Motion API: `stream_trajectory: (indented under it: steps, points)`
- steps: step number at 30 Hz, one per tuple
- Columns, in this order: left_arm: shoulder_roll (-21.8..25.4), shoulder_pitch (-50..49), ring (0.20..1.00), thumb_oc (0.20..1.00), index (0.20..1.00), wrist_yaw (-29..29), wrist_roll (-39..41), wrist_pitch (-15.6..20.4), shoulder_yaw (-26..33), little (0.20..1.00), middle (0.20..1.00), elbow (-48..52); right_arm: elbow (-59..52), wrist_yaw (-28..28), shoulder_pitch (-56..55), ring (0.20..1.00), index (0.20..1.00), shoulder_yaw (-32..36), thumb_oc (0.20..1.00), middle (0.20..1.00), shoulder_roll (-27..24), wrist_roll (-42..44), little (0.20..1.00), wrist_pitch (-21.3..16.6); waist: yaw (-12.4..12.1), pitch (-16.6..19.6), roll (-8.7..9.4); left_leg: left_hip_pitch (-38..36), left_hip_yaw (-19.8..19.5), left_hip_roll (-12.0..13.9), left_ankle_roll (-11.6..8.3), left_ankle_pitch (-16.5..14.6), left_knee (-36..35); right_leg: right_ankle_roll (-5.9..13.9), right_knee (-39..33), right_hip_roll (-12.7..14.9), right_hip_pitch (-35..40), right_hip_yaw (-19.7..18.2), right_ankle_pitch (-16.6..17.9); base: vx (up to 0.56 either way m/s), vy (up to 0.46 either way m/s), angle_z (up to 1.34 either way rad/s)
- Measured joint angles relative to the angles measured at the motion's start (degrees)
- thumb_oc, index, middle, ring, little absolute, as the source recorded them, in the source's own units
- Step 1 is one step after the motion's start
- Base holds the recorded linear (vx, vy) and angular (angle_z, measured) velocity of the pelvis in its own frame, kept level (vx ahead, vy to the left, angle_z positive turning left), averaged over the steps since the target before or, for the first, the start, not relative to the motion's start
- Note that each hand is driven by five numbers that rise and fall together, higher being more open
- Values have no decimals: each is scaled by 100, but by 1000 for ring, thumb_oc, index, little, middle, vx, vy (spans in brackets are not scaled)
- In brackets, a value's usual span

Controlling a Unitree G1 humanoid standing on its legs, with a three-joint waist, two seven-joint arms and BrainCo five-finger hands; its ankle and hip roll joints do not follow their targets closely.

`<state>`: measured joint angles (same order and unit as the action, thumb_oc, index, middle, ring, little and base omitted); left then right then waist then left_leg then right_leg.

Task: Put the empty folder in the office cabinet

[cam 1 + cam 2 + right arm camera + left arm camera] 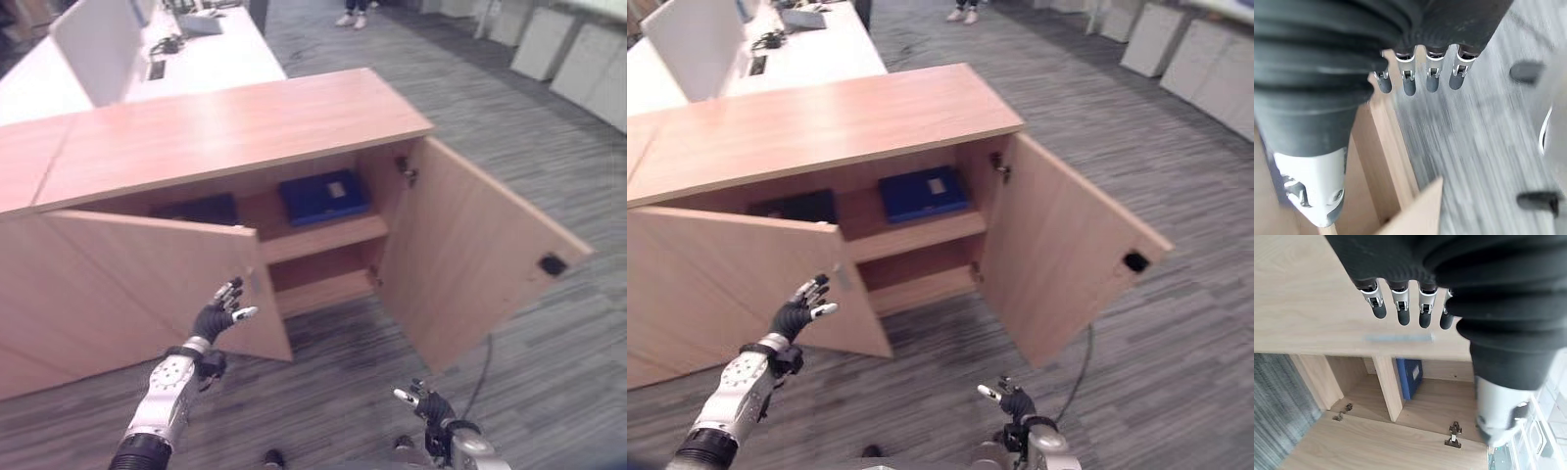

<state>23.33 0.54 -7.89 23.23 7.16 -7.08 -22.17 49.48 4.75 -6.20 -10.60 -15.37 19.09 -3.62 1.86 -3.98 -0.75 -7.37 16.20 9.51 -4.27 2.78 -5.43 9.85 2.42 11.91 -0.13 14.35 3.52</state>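
Both my hands spread empty, right hand (427,402) lowest, left hand (219,315) by the open cabinet (235,127); blue folder (323,196) shelved; I judge doors need closing next.

Head stereo looks down at cabinet (235,127); wrist cameras close

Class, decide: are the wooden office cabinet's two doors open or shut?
Open: the right door swings wide and the left door stands ajar, exposing the blue folder lying on the upper shelf.
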Motion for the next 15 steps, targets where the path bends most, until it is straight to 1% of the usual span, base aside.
stream_trajectory:
  steps: [1,2,3,4,6,8,9,11,12,13,14,15]
  points:
    - [-67,-30,1000,1000,1000,37,-3,-2,-20,1000,1000,-27,-1,-4,-85,1000,1000,-3,1000,1000,-121,0,1000,0,0,123,-100,-6,52,109,-4,-9,13,-57,-149,-129,34,-38,18,71,-101,-24]
    - [-115,-11,1000,1000,1000,68,-4,-1,-32,1000,1000,-27,-31,-7,-157,1000,1000,3,1000,1000,-254,-3,1000,-1,28,243,-208,-16,70,197,-55,31,32,-128,-400,-249,176,-1,122,125,-129,-23]
    - [-159,46,1000,1000,1000,103,-4,20,-23,1000,1000,-29,-49,-7,-202,1000,1000,-2,1000,1000,-375,-3,1000,0,82,285,-257,-37,80,235,-52,48,31,-207,-755,-360,398,35,320,114,-130,-13]
    - [-212,112,1000,1000,1000,125,-6,25,-22,1000,1000,-64,-42,-6,-216,1000,1000,5,1000,1000,-480,-5,1000,-3,127,311,-354,-125,63,264,-73,67,45,-213,-774,-399,447,23,334,141,-182,-9]
    - [-268,229,1000,1000,1000,217,-6,33,-20,1000,1000,-127,-44,4,-232,1000,1000,-21,1000,1000,-604,-9,1000,1,204,354,-380,-174,70,272,-203,153,122,-198,-750,-396,516,-8,313,59,-123,-16]
    - [-269,427,1000,1000,1000,313,-4,48,32,1000,1000,-316,-46,16,-159,1000,1000,-40,1000,1000,-591,-7,1000,-1,244,373,-400,-204,73,276,-221,166,221,-214,-751,-393,521,-125,275,20,-112,-25]
    - [-267,480,1000,1000,1000,346,-4,48,36,1000,1000,-375,-44,26,-132,1000,1000,-60,1000,1000,-579,-8,1000,0,234,370,-395,-195,85,274,-221,166,258,-214,-751,-383,522,-148,275,-14,-174,-19]
    - [-253,778,1000,1000,1000,440,-2,52,8,1000,1000,-692,-34,35,-88,1000,1000,-79,1000,1000,-543,-7,1000,-1,269,307,-304,-71,72,298,-275,200,659,-206,-749,-345,513,-238,217,-8,-143,-16]
    - [-209,912,1000,1000,1000,481,-2,49,10,1000,1000,-823,-34,41,-52,1000,1000,-80,1000,1000,-488,-4,1000,1,264,242,-175,97,72,336,-335,227,961,-261,-754,-337,529,-282,151,43,-45,-5]
    - [-140,962,1000,1000,1000,495,-2,49,8,1000,1000,-835,-46,39,-9,1000,1000,-77,1000,1000,-439,-2,1000,-2,271,184,-80,213,77,382,-434,295,1149,-291,-751,-357,527,-291,174,76,-29,-5]
    - [-71,996,1000,1000,1000,498,-3,51,7,1000,1000,-852,-45,39,32,1000,1000,-90,1000,1000,-416,-3,1000,-2,307,110,11,248,0,434,-539,365,1328,-386,-772,-406,522,-328,130,93,1,-18]
    - [-25,994,1000,1000,1000,504,-4,49,8,1000,1000,-932,-47,39,54,1000,1000,-109,1000,1000,-416,-3,1000,-2,292,78,69,304,-116,492,-614,412,1566,-464,-785,-450,533,-456,112,64,9,-35]
